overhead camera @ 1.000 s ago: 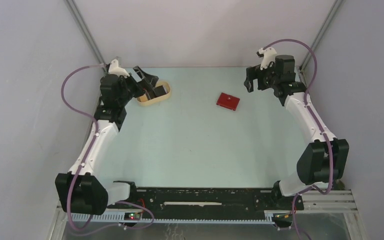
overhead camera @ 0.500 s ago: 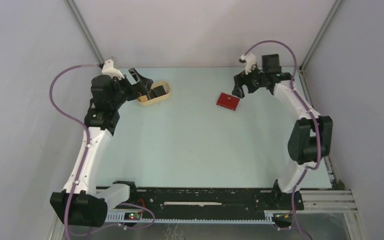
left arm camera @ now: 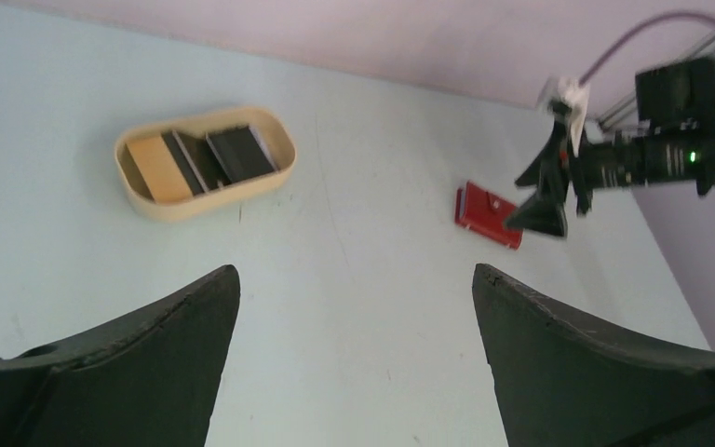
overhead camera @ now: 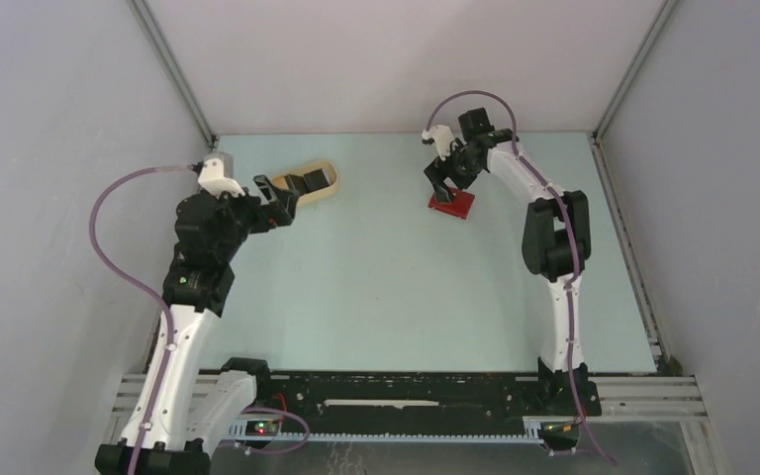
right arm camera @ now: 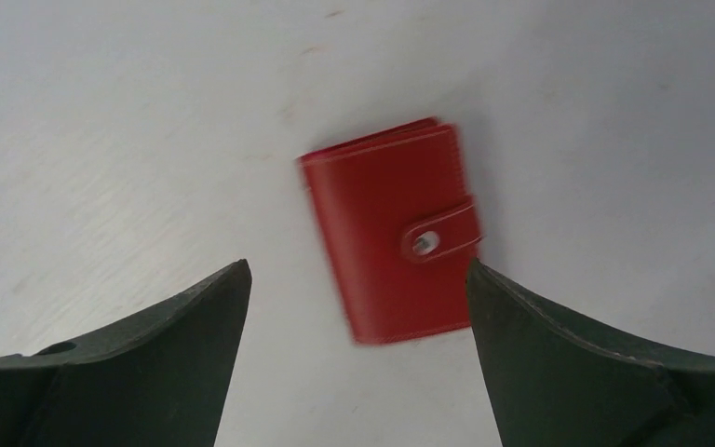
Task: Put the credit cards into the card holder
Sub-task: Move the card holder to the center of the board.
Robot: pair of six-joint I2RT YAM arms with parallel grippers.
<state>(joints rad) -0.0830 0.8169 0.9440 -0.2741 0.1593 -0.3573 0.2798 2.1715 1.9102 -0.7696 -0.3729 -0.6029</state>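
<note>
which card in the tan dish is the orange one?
The orange card at the left end of the dish in the left wrist view; the cards beside it look dark grey.

A pale green table (overhead camera: 376,287) sits between grey walls; a tan oval dish (overhead camera: 334,183) lies at its far left with dark cards (overhead camera: 315,181) inside, too small to count; the left gripper (overhead camera: 279,201) hangs at the dish's near-left end, overlapping its rim from this angle, jaws spread; a small red card holder (overhead camera: 458,206) lies flat at the far middle; the right gripper (overhead camera: 441,188) points down over the holder's far-left corner, its jaw gap hard to read from here; both arms trail purple cables (overhead camera: 109,213); a black rail (overhead camera: 406,391) runs along the near edge.
</note>
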